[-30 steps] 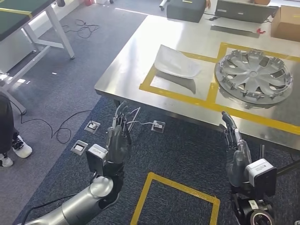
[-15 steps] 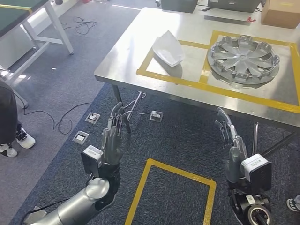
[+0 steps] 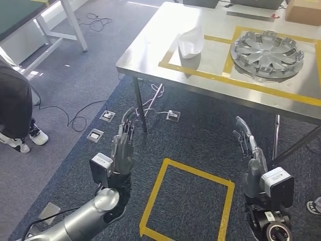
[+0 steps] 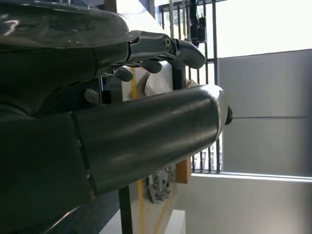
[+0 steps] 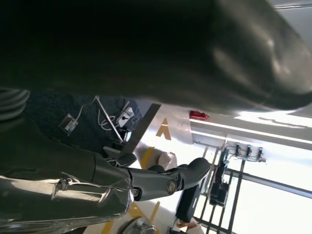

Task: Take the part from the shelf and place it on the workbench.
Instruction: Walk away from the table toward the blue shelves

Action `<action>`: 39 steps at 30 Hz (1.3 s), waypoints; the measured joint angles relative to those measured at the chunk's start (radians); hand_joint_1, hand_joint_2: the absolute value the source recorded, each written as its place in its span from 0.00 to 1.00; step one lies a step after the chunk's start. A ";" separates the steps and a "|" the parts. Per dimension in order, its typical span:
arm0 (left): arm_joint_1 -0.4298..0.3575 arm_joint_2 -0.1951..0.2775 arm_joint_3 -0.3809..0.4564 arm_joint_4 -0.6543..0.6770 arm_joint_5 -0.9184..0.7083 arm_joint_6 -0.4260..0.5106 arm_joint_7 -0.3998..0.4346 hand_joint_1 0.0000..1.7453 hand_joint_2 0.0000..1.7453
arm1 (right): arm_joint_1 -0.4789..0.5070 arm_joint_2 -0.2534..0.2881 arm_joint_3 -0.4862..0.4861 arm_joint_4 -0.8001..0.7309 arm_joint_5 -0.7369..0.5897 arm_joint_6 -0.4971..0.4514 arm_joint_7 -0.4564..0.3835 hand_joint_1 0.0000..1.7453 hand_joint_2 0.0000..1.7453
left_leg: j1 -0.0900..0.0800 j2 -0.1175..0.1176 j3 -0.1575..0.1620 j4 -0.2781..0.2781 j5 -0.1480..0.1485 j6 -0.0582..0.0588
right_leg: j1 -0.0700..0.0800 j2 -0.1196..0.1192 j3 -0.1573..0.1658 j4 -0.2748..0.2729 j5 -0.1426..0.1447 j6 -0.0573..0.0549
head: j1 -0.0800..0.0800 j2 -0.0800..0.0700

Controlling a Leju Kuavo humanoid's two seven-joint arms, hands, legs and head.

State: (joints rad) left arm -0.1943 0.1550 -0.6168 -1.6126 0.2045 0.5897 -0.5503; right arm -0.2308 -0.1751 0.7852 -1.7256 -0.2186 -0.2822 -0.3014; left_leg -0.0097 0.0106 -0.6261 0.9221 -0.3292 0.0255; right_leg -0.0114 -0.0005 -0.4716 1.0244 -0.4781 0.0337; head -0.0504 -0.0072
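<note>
A white curved part [image 3: 191, 41] lies on the steel workbench [image 3: 151, 47] inside a yellow-taped square. A grey wheel cover [image 3: 267, 48] lies in the taped square beside it. My left hand [image 3: 123, 148] is raised over the carpet in front of the bench, with its fingers straight and nothing in it. My right hand [image 3: 250, 150] is held up the same way, empty, below the bench's near edge. The left wrist view has the left hand's fingers [image 4: 165, 48] apart from the thumb, with the white part [image 4: 158, 83] beyond them. In the right wrist view the fingers [image 5: 169, 183] are stretched out.
A yellow taped square [image 3: 187, 201] marks the carpet between my arms. Floor sockets [image 3: 95, 135] and cables lie to the left of the bench leg [image 3: 140, 103]. A person [image 3: 15, 105] in dark clothes sits at the far left. A cardboard box [image 3: 303, 10] sits on the bench's far side.
The whole picture has shifted, so the camera has moved: the workbench now sits farther off and more to the right. Both hands keep the same empty, straight-fingered pose.
</note>
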 joint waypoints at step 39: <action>-0.007 -0.001 0.000 0.000 0.013 -0.006 -0.018 0.00 0.00 | 0.010 0.000 0.010 -0.004 0.038 -0.046 0.016 0.00 0.00 | 0.019 -0.028 -0.078 0.238 -0.154 -0.050 | -0.010 -0.005 -0.025 -0.089 0.029 -0.038 | -0.016 0.000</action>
State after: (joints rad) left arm -0.2014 0.1537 -0.6172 -1.6130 0.2178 0.5837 -0.5684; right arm -0.2212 -0.1755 0.7949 -1.7293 -0.1802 -0.3284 -0.2849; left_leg 0.0090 -0.0179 -0.7045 1.1598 -0.4833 -0.0240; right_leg -0.0212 -0.0053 -0.4964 0.9349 -0.4490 -0.0047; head -0.0669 -0.0072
